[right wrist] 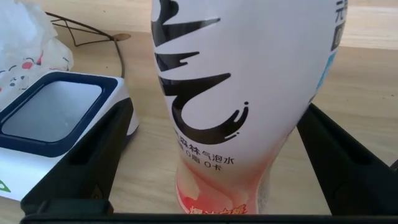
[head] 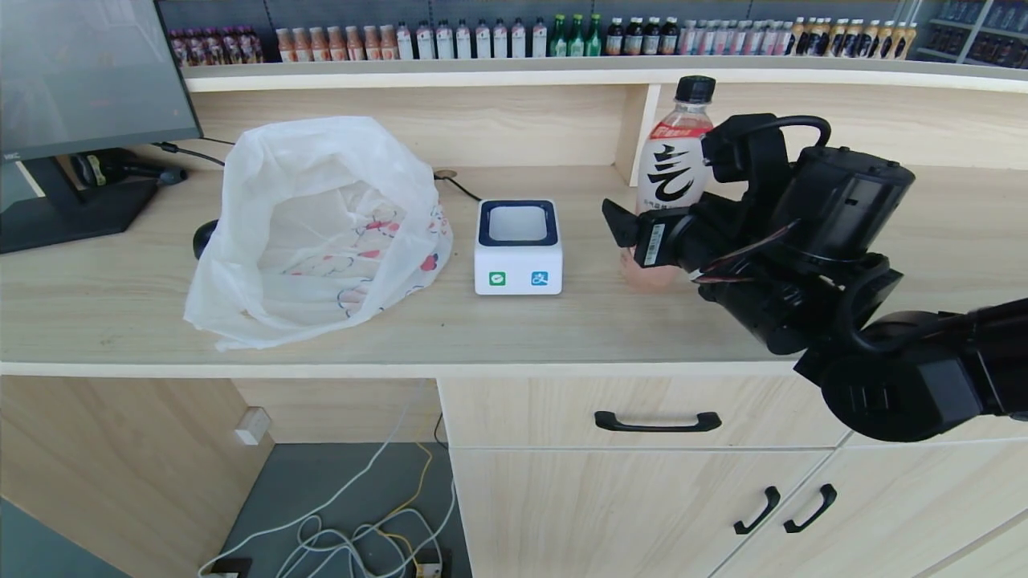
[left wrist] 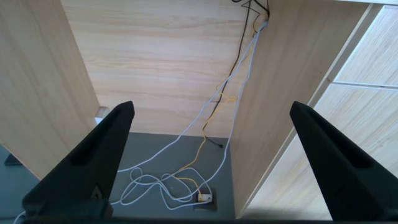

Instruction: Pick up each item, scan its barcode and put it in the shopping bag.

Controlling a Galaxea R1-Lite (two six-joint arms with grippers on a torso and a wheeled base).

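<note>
- Far left, low beside the pale wooden cabinet: left gripper, black fingers spread wide with nothing between, hanging above loose white and yellow cables on the floor.
- On the left part of the light wooden counter: thin white plastic shopping bag, mouth open, walls slumped. Looks soft and unsteady, so probably better to lower items in than to drop them.
- In the middle, just beside the bag: small white box scanner with dark blue rim, window facing up.
- Right of the scanner: tall clear plastic bottle of pink drink with white label and black cap, upright on the counter.
  - Seems full, thus rather heavy.
  - Smooth label, likely slippery.
  - Wall probably stiff enough for a firm squeeze.
  - Best hold: the lower body, kept upright.
- Right gripper: jaws apart on both sides of the lower bottle, not clamped yet.
- From the head view: whole layout and full bottle height.
- From the right wrist view: the gap between one finger and the bottle wall, hard to judge from above.
</note>
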